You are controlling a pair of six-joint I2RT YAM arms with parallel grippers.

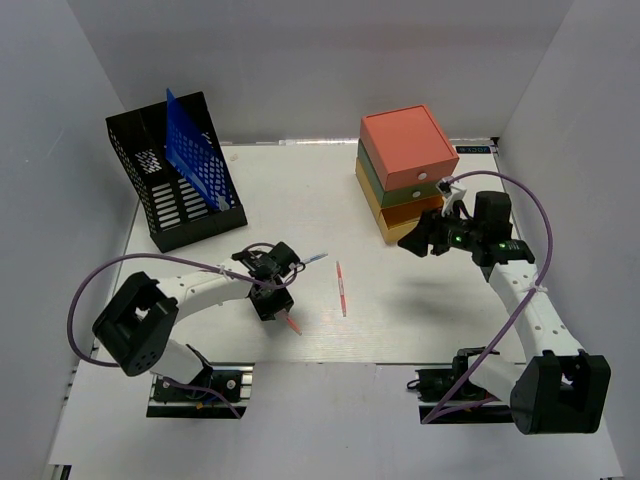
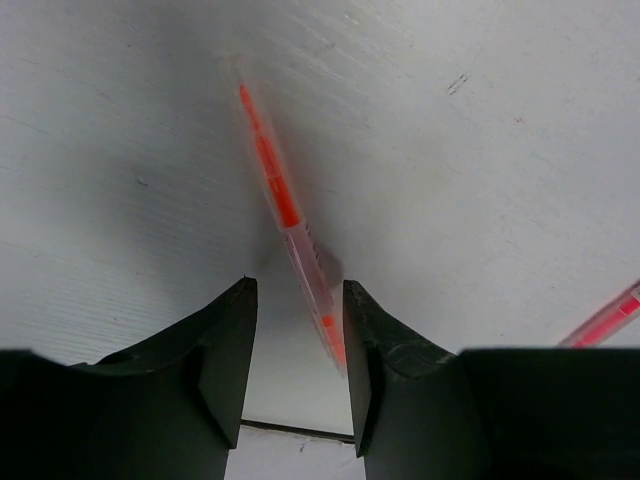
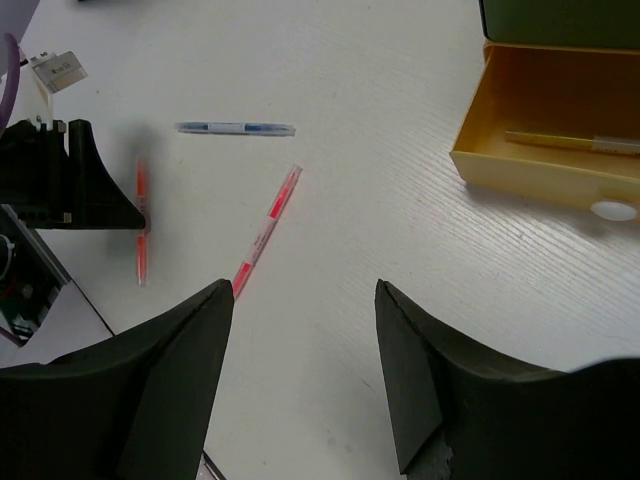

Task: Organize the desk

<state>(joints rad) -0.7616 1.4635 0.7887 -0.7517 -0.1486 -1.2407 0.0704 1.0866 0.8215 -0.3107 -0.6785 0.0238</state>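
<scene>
Left gripper (image 2: 298, 290) fills the bottom of the left wrist view, low over the desk (image 2: 480, 180). Its jaws are spread, with a red pen (image 2: 285, 205) lying between them. The pen runs close along the inner face of the right-of-frame finger; I can't tell if it touches. The gap is much wider than the pen, so nothing is pinched yet.

Step in hand, as I judge it: picking loose pens off the desk, and this red pen is the current target. The next move calls for closing squarely on the barrel without rolling it away, then lifting. It likely goes to the open yellow drawer (image 3: 520, 175) at the upper right of the right wrist view, which already has a yellow pen (image 3: 560, 140) inside.

Also loose on the white desk, which spans the middle of the top view:
- a second red pen (image 1: 342, 290), near centre
- a blue pen (image 1: 315, 259), just above and left of it

Pose: the left arm reaches in from the lower left, elbow bent, wrist pitched down onto the pen. The right arm rises from the lower right. Right gripper (image 3: 305, 290) hovers in front of the drawer box (image 1: 405, 150), tilted down toward the desk centre, jaws wide apart and holding nothing. The file rack (image 1: 150, 200) stands at the upper left, well apart from both.
</scene>
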